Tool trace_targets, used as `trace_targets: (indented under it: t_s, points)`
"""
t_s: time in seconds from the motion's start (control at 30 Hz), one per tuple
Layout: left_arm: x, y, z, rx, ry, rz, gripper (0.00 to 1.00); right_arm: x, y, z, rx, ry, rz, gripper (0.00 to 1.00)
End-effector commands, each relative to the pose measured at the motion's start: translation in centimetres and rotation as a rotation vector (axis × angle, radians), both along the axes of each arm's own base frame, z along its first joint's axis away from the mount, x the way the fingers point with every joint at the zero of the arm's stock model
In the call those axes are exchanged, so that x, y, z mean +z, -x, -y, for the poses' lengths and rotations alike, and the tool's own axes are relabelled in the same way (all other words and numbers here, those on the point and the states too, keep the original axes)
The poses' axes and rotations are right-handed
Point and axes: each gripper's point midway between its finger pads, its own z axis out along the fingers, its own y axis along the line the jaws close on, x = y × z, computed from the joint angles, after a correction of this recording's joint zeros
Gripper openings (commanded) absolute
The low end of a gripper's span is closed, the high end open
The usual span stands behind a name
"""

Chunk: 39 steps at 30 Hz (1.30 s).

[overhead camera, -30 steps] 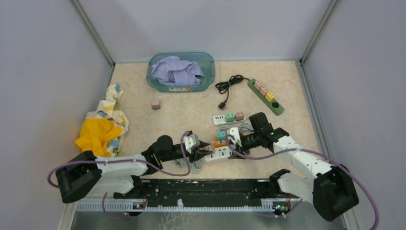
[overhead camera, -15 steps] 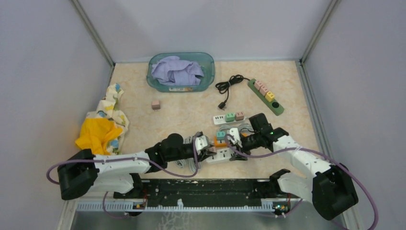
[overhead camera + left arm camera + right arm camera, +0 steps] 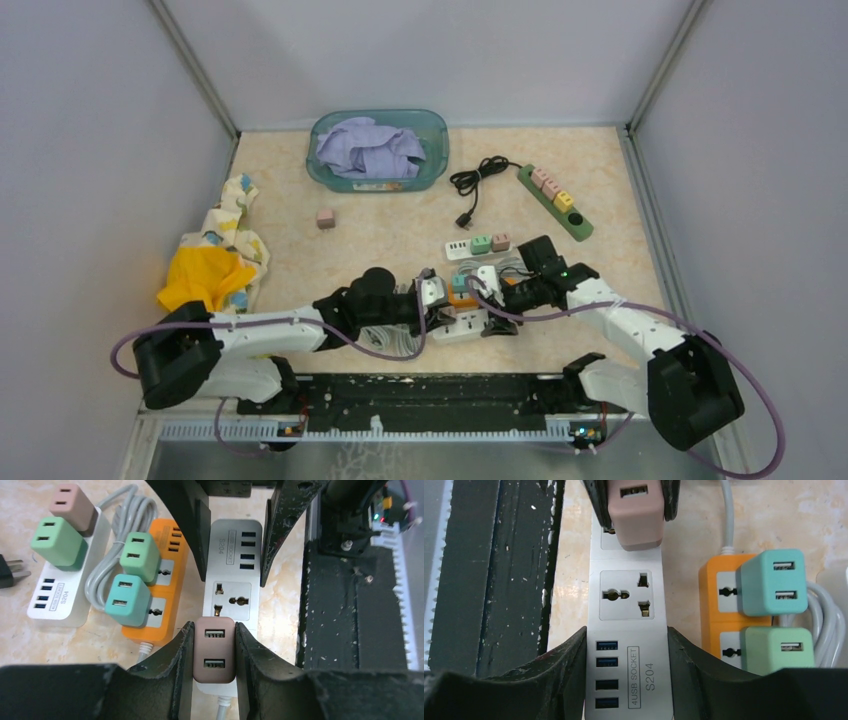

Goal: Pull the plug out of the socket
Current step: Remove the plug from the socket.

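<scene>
A brown-pink USB plug [image 3: 214, 650] is held just above the white power strip [image 3: 236, 560] near the table's front edge. My left gripper [image 3: 214, 652] is shut on the plug, one finger on each side. My right gripper [image 3: 626, 675] is shut on the strip's USB end [image 3: 628, 677], holding it against the table. In the right wrist view the plug [image 3: 634, 517] shows at the strip's far end between the left fingers. In the top view both grippers meet at the strip [image 3: 462, 322].
An orange strip [image 3: 162, 580] with teal and green plugs lies beside the white one, and another white strip [image 3: 475, 246] behind it. A green strip [image 3: 555, 200], black cable [image 3: 478, 180], teal basket [image 3: 378, 150], small cube [image 3: 325, 218] and cloths [image 3: 215, 265] lie further off.
My left arm has moved slightly to the right and its gripper has stayed closed round the plug above the white strip. My right gripper has stayed on the strip.
</scene>
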Motion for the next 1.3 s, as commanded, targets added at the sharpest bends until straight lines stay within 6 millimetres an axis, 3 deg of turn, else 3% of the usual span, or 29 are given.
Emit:
trace_targets:
  t_s: [0.0,0.1,0.23,0.37,0.43,0.5,0.6,0.73,0.93,1.07,1.17,1.27]
  points:
    - [-0.4,1.0,2.3,-0.086,-0.039,0.045,0.0,1.5,-2.3,-0.7,-0.028,-0.038,0.081,0.0]
    - [-0.4,0.7,2.7,-0.051,-0.01,-0.004,0.0,1.3,-2.6,-0.6,-0.038,-0.028,0.087,0.0]
    - [2.0,-0.5,1.8,0.035,0.164,-0.12,0.0,1.2,-2.7,-0.6,-0.042,-0.022,0.091,0.0]
    - [4.0,-0.4,0.5,0.031,0.281,-0.119,0.0,1.1,-2.7,-0.5,-0.046,-0.019,0.086,0.0]
    - [3.3,-0.4,0.4,0.021,0.209,-0.071,0.0,1.0,-2.7,-0.5,-0.046,-0.018,0.083,0.0]
    - [1.3,-0.4,0.4,0.025,0.066,-0.026,0.0,1.0,-2.7,-0.5,-0.048,-0.017,0.083,0.0]
    - [0.3,-0.3,0.0,0.015,0.002,0.004,0.0,0.9,-2.8,-0.5,-0.048,-0.013,0.085,0.0]
    - [0.9,0.5,-0.4,-0.014,0.04,0.014,0.0,0.6,-2.9,-0.4,-0.054,-0.003,0.08,0.0]
    - [4.5,0.7,-2.3,0.045,0.25,0.012,0.0,0.3,-2.9,-0.3,-0.056,0.006,0.068,0.0]
    - [4.1,0.2,-3.0,0.091,0.228,0.004,0.0,0.3,-2.8,-0.4,-0.055,0.005,0.062,0.0]
    - [3.1,-1.2,-3.7,0.192,0.197,-0.035,0.0,-0.1,-2.7,-0.3,-0.055,0.012,0.046,0.0]
    - [2.3,-4.3,-5.4,0.371,0.184,-0.111,0.0,-0.6,-2.6,-0.1,-0.055,0.028,0.03,0.0]
